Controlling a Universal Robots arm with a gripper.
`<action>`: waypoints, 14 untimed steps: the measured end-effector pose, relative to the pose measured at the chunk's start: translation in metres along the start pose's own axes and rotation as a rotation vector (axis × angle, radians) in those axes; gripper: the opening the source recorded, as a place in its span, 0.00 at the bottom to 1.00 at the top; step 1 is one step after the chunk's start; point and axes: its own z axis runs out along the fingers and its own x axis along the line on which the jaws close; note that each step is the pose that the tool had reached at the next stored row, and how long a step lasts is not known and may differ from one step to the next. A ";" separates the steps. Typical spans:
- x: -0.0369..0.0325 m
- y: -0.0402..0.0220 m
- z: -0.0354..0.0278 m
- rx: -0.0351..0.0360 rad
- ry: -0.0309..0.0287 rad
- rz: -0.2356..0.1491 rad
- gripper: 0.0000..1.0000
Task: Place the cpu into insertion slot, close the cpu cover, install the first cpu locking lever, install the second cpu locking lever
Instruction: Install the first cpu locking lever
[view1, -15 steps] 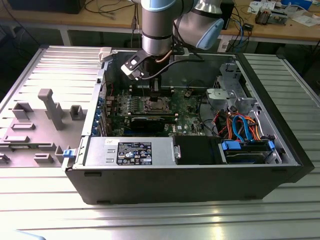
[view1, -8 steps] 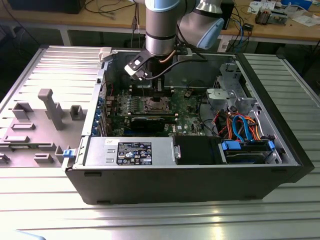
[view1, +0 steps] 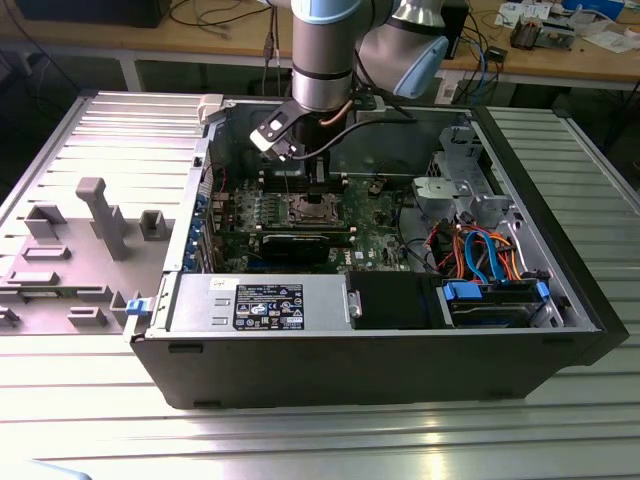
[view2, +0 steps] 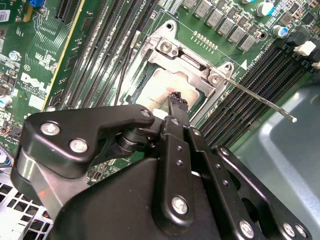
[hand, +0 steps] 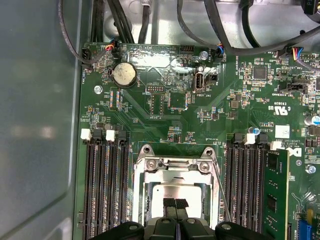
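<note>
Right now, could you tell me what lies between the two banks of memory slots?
The processor chip, sitting beneath its silver cover frame, as the first wrist view shows.

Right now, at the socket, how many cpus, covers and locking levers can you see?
cpu: 1
cover: 1
levers: 2
Total: 4

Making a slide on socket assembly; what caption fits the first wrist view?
Gripper down at the cpu, framed by the cpu cover, on the green motherboard.
</note>
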 end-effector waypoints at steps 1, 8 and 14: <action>0.0000 0.0000 0.0000 0.0000 -0.0001 0.000 0.11; 0.0000 0.0000 -0.0005 0.0001 -0.0001 0.000 0.11; -0.0006 0.0001 -0.0206 -0.0001 -0.0001 -0.001 0.11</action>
